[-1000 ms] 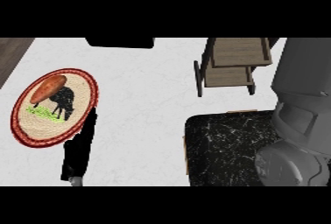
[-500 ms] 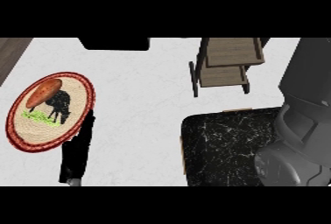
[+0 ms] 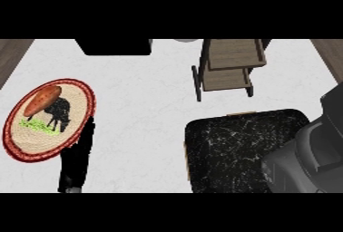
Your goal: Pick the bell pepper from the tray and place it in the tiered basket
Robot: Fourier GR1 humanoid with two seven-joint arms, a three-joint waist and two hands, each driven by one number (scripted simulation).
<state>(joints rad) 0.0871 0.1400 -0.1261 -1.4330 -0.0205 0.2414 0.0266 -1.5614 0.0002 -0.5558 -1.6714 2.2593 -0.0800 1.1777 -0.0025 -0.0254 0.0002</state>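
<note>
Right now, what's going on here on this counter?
The robot's left hand is at the right edge of the round woven tray at the counter's left, which holds an orange-brown vegetable. No pepper is seen in its grip. The wooden tiered basket stands apart, farther back and to the right, with no pepper in it.
</note>
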